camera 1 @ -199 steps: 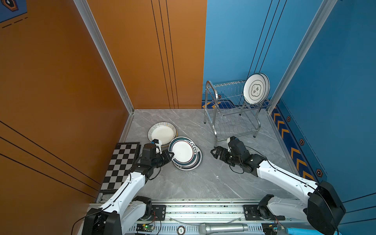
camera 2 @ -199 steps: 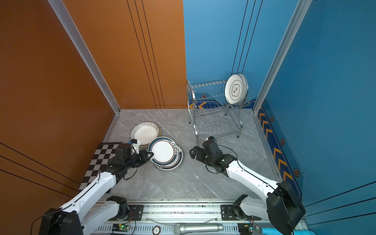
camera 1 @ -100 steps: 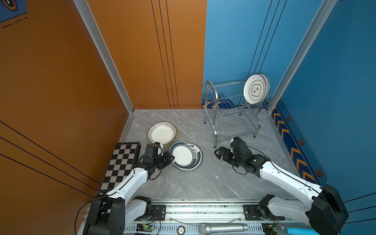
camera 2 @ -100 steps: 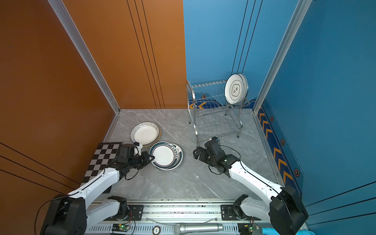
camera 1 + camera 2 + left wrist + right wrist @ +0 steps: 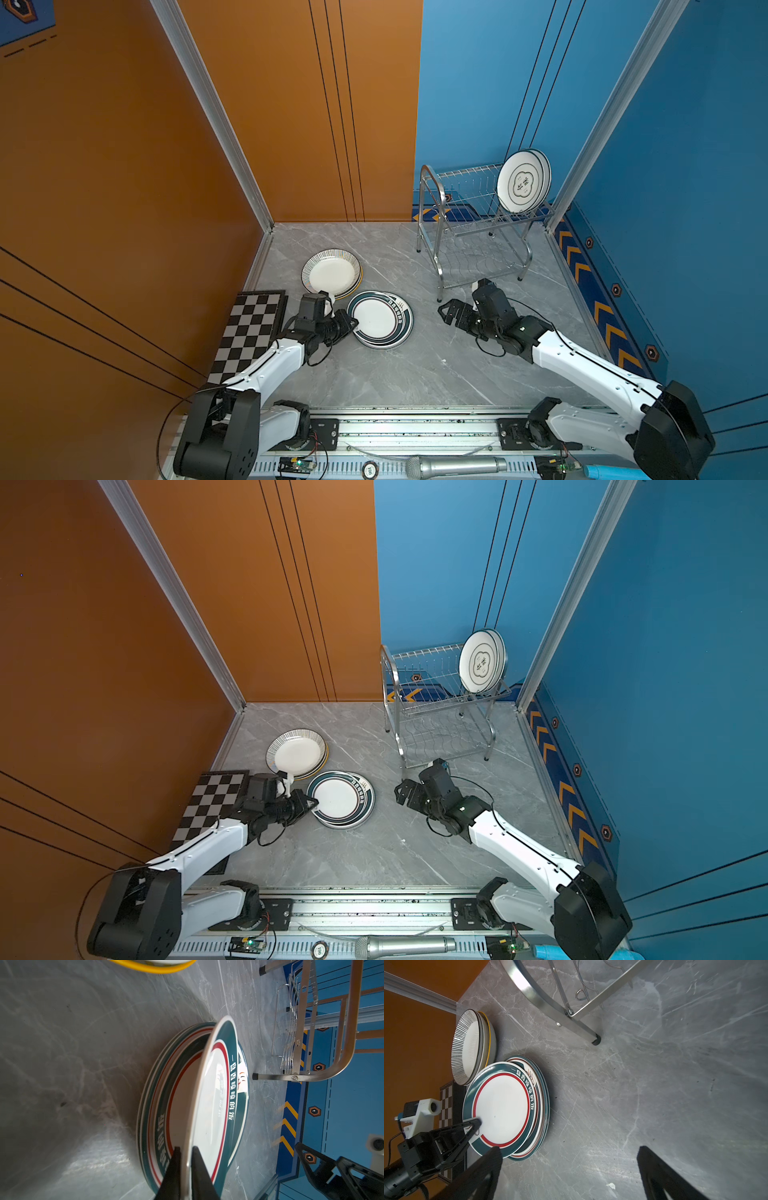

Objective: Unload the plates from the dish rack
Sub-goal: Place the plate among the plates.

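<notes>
Left wrist view: the left gripper (image 5: 186,1148) stayed clamped on the rim of the top plate (image 5: 212,1105), which had sunk from its high tilt a second earlier. Its far edge lay on the stack (image 5: 158,1088), its near edge still raised. In a top view, two plates (image 5: 523,183) stood on the rack (image 5: 440,208) at the table's 1 o'clock. The right gripper (image 5: 446,312), fingers wide apart and empty, hovered at the stack's 3 o'clock, near a rack leg. Striped plates (image 5: 331,274) lay at 11, a chessboard (image 5: 253,328) at 9.

A chequered board (image 5: 253,328) lies flat at the left edge of the grey marble table (image 5: 415,374), a silver microphone (image 5: 457,466) along the near side.
</notes>
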